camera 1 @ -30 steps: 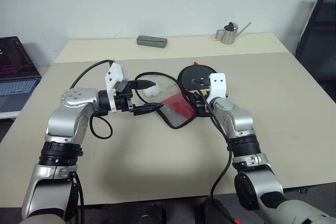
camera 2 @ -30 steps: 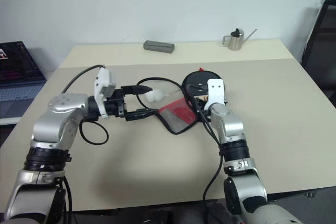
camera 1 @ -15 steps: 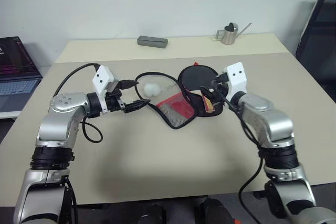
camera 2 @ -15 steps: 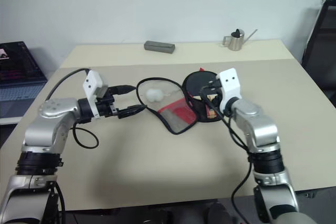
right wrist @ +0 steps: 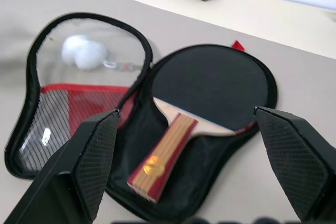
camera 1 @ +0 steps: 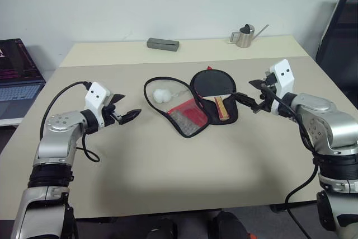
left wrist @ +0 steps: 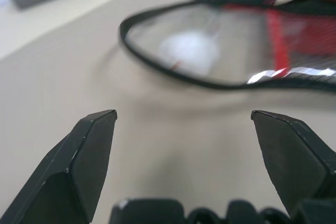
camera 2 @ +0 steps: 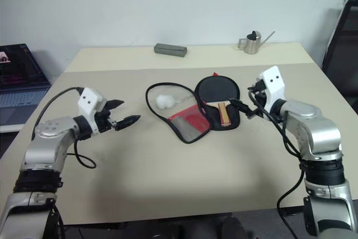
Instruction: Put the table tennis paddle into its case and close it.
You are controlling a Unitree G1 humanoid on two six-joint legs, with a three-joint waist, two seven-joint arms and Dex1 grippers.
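On the desk (camera 1: 168, 183), mid-way between both arms, the case (camera 1: 224, 117) lay unzipped and spread flat. Paddle (camera 1: 214, 84) sat inside the right-hand half, black face up, wood-and-red striped handle (right wrist: 163, 156) pointing toward the robot. Left-hand flap (camera 1: 176, 104) was folded out beside it: clear window at the far end, red-and-black mesh at the near end. Two white balls (camera 1: 162, 94) sat under the clear window, with a short chain visible next to them in the right wrist view.

Left gripper (camera 1: 124, 115) hovered off to the left of the case, well apart from it, jaws released and holding nothing; pointed roughly toward the flap. Right gripper (camera 1: 251, 98) hovered just right of the case, near the paddle-side edge, jaws also spread wide and empty. Couldn't tell if it was touching the fabric; looked clear of it.

Far edge of the desk: grey bar-shaped box (camera 1: 162, 43) left of centre, small metal watering can (camera 1: 244, 35) further right. Laptop (camera 1: 17, 74) with lit screen stood off the desk's left side. Dark chair (camera 1: 338, 32) at the far right.
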